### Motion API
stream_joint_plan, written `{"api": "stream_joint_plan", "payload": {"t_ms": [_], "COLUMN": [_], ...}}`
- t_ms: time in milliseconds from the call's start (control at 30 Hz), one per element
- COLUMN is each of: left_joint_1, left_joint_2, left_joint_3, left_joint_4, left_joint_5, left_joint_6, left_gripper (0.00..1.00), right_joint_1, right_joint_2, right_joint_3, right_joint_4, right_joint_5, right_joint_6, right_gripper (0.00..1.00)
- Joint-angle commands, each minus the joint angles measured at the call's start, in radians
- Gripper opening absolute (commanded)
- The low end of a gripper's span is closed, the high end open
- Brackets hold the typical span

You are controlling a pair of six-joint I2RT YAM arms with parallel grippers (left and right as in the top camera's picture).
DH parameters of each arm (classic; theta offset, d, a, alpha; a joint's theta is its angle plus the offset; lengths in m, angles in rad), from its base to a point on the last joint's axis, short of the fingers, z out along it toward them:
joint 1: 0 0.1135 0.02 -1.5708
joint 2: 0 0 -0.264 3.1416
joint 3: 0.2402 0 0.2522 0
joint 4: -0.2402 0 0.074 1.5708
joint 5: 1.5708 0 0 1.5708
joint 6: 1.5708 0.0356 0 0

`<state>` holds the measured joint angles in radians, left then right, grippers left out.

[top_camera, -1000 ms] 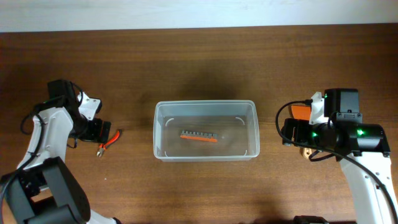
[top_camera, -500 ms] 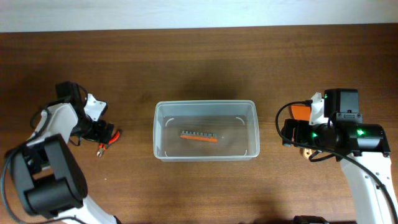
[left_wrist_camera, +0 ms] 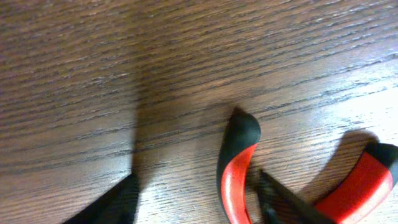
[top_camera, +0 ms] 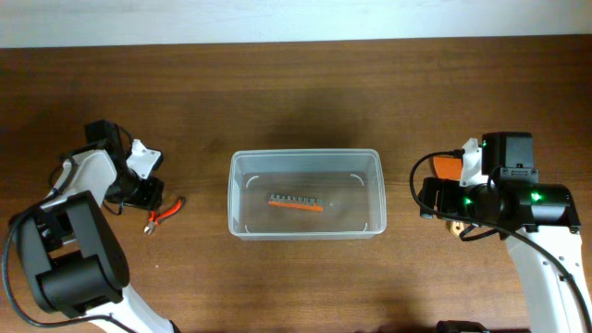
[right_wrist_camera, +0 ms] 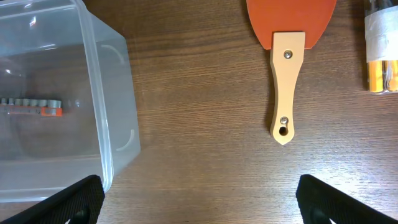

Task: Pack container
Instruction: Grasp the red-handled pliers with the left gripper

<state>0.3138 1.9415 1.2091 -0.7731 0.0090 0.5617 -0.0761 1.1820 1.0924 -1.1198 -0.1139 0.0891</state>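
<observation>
The container (top_camera: 305, 227), a clear plastic tub, stands mid-table and holds an orange strip of small sockets (top_camera: 296, 202). It also shows at the left of the right wrist view (right_wrist_camera: 115, 93). Red-handled pliers (top_camera: 166, 212) lie on the wood left of it. My left gripper (top_camera: 148, 196) is down at the pliers and open. In the left wrist view one red handle (left_wrist_camera: 233, 174) lies between its fingers (left_wrist_camera: 118, 205), and the other handle (left_wrist_camera: 367, 180) lies outside to the right. My right gripper (top_camera: 442, 208) is open wide and empty, right of the container.
An orange spatula with a wooden handle (right_wrist_camera: 286, 87) lies under my right gripper, its blade showing in the overhead view (top_camera: 447, 166). A clear tube with yellow pieces (right_wrist_camera: 380, 43) lies further right. The table's far edge meets a white wall (top_camera: 296, 18).
My left wrist has swung in over the pliers and the pliers have shifted slightly right. My right arm and the container have not moved.
</observation>
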Motion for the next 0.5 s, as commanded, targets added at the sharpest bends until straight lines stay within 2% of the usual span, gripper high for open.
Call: {"api": "stream_joint_plan", "payload": {"t_ms": [0, 133, 167, 200, 367, 467], "left_joint_1": [0.003, 0.003, 0.003, 0.003, 0.003, 0.002], "left_joint_2": [0.078, 0.078, 0.078, 0.078, 0.078, 0.078], "left_joint_3": [-0.029, -0.029, -0.029, -0.029, -0.029, -0.029], "left_joint_4": [0.006, 0.006, 0.006, 0.006, 0.006, 0.006], "left_joint_5": [-0.038, -0.038, -0.038, -0.038, -0.038, -0.038], "left_joint_6": [0.008, 0.008, 0.008, 0.008, 0.008, 0.002], "left_gripper": [0.52, 0.29, 0.16, 0.11, 0.08, 0.02], "right_joint_1": [-0.004, -0.004, -0.004, -0.004, -0.004, -0.004], "right_joint_2": [0.0, 0.0, 0.0, 0.0, 0.0, 0.0], "right_joint_3": [0.019, 0.019, 0.019, 0.019, 0.019, 0.019], "right_joint_4": [0.0, 0.0, 0.0, 0.0, 0.0, 0.0], "right_joint_5": [0.014, 0.018, 0.018, 0.02, 0.021, 0.021], "right_joint_6": [-0.006, -0.006, -0.006, -0.006, -0.006, -0.006], "right_gripper": [0.99, 0.99, 0.99, 0.99, 0.99, 0.99]}}
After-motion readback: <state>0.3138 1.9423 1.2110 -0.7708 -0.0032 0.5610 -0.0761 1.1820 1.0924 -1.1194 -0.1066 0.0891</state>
